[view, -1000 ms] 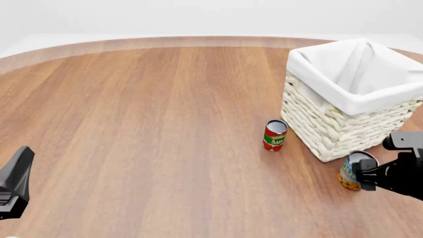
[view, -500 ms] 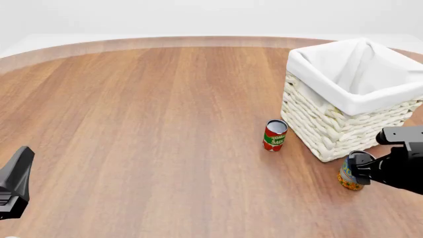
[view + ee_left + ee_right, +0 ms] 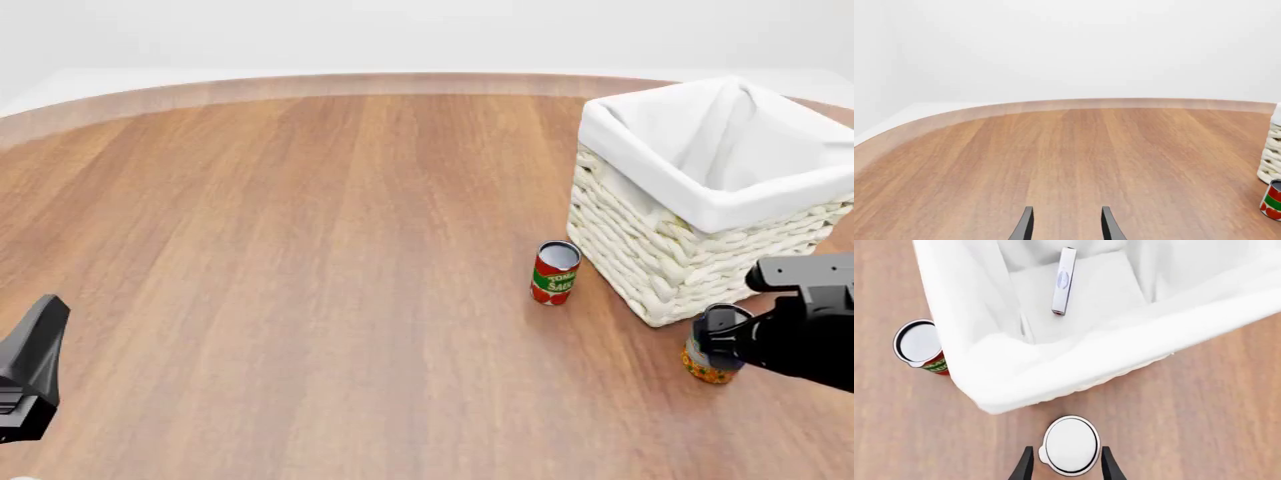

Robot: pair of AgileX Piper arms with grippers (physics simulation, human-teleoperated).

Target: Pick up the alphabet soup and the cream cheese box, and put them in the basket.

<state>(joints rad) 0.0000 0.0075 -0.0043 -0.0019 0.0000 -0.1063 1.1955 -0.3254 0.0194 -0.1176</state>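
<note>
Your right pincer (image 3: 1063,466) hangs directly over the alphabet soup (image 3: 1069,445), fingers spread just wider than the silver lid, one either side, gripping nothing. The can stands upright on the counter (image 3: 334,250), just beside the basket (image 3: 981,375), where the cream cheese box (image 3: 1063,280) already lies. Close off-centre and you might tip it or nudge it against the wicker. Your left pincer (image 3: 1065,225) sits parted and empty, well apart.

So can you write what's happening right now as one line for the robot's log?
right gripper: open around alphabet soup, upright beside basket | cream cheese box: in basket | left gripper: open, holding nothing
</note>
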